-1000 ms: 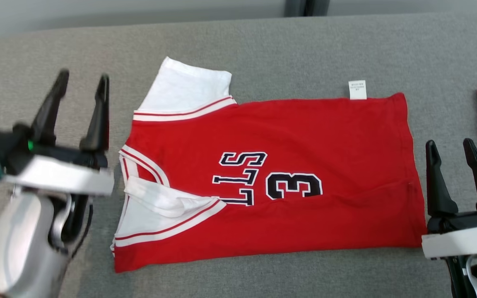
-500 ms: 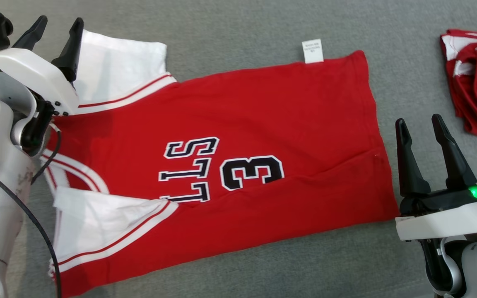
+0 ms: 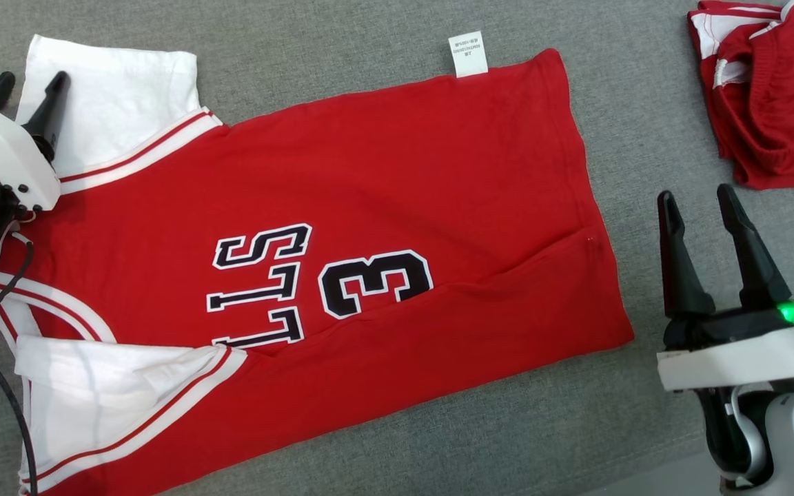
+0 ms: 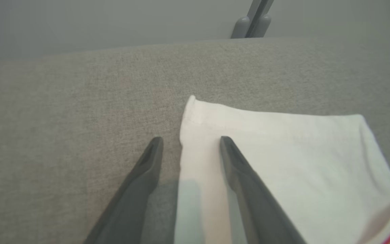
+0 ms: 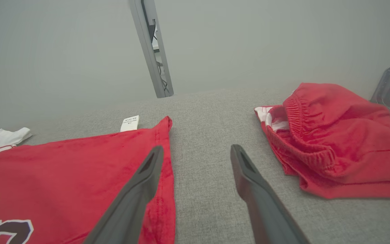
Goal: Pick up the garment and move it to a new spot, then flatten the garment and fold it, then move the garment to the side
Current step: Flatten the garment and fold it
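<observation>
When we look down from the head, our right end effector (image 3: 695, 196) is closest to us. Its two fingers are spread wide and hold nothing. It waits near the bottom edge of the red jersey (image 3: 404, 172), not touching it.

The jersey lies across the middle of the grey table (image 3: 342, 34), number side up. Most of it is smooth. The near side, sleeve (image 3: 114, 386) and all, is folded over lengthwise, and its edge covers part of the number. So we think the moving is done and the flattening is done. The folding has begun, and the move to the side is left.

Farther away, our left end effector (image 3: 30, 79) is at the far sleeve (image 3: 121, 89). Its fingers are spread as well, pinching nothing yet. Farthest off are the white tag (image 3: 468, 54) and some red shorts (image 3: 769, 103) in a heap.

The left wrist view shows something the head view does not make plain. The far sleeve's edge lies between the two fingers, one finger over white cloth and one over grey. We cannot tell if they touch down. The right wrist view shows the stretchy waist of the shorts and a metal post (image 5: 151, 51) behind the table. The head view gives us the whole jersey at once, folded side and all.
</observation>
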{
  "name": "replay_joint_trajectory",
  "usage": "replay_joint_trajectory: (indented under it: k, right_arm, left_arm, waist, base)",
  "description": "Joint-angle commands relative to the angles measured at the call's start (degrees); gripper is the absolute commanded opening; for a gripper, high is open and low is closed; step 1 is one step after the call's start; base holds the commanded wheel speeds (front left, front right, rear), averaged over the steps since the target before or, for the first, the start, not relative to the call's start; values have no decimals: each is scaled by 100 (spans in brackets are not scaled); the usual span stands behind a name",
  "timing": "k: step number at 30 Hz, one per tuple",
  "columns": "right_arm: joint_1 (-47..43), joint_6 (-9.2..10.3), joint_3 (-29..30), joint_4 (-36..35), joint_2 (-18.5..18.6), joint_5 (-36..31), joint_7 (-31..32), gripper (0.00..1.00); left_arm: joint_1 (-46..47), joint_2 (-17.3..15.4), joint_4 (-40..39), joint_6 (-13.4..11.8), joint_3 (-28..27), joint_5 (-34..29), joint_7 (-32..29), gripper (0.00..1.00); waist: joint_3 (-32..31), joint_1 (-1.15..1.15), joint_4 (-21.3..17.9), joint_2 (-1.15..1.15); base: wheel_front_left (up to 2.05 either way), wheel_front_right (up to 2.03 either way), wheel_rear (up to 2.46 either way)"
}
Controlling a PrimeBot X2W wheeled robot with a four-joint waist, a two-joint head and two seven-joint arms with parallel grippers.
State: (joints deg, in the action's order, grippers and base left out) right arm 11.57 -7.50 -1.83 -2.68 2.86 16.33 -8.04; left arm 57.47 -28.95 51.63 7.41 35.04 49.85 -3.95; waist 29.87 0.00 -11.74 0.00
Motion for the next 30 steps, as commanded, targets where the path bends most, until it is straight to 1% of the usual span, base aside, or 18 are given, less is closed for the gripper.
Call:
replay_joint_trajectory:
  k: [1,5,7,10,13,17,20,24,26,27,28,30]
  right_arm:
    - [191,2,58,28,17,23,74,100]
    - [593,2,151,110,52,9,183,100]
    - [1002,1,166,267,162,59,297,100]
    - [1728,2,115,738,418,160,567,100]
    - [2435,2,-153,1422,705,264,886,100]
    - [3117,1,-791,2355,955,438,1241,100]
    - [3434,2,-1201,2974,1088,612,1459,100]
    - [3731,2,-1603,3538,1189,842,1663,100]
    - [3848,2,-1781,3763,1221,1022,1816,45]
    - [3906,2,-1872,3859,1239,1106,1902,20]
    - [3963,2,-1957,3937,1255,1205,1981,0]
    - [4065,2,-2073,4052,1284,1420,2059,0]
  left_arm:
    - [49,-62,12,6,112,128,35,0]
    - [155,-118,55,6,255,254,209,0]
    - [240,-134,103,6,328,319,388,0]
    - [377,-73,114,6,492,381,557,0]
    - [506,-20,83,6,671,473,688,0]
    - [642,66,41,6,913,616,818,0]
    - [707,99,-2,6,1081,746,910,0]
    - [803,66,-108,6,1277,958,1036,0]
    - [816,33,-164,6,1378,1048,1062,0]
    - [829,15,-195,6,1419,1119,1073,0]
    - [842,15,-234,6,1453,1195,1095,0]
    - [884,-18,-296,6,1537,1310,1129,0]
  waist:
    - [9,0,3,0]
    - [40,0,26,0]
    - [46,0,72,0]
    - [58,0,200,0]
    - [54,0,362,0]
    - [39,0,565,0]
    - [33,0,673,0]
    - [39,0,752,0]
    - [45,0,784,0]
    - [48,0,802,0]
    - [49,0,823,0]
    - [48,0,859,0]
  base:
    - [0,0,0]
    - [0,0,0]
    - [0,0,0]
    - [0,0,0]
    - [0,0,0]
    - [0,0,0]
    - [0,0,0]
    - [0,0,0]
    - [0,0,0]
    - [0,0,0]
    - [0,0,0]
    - [0,0,0]
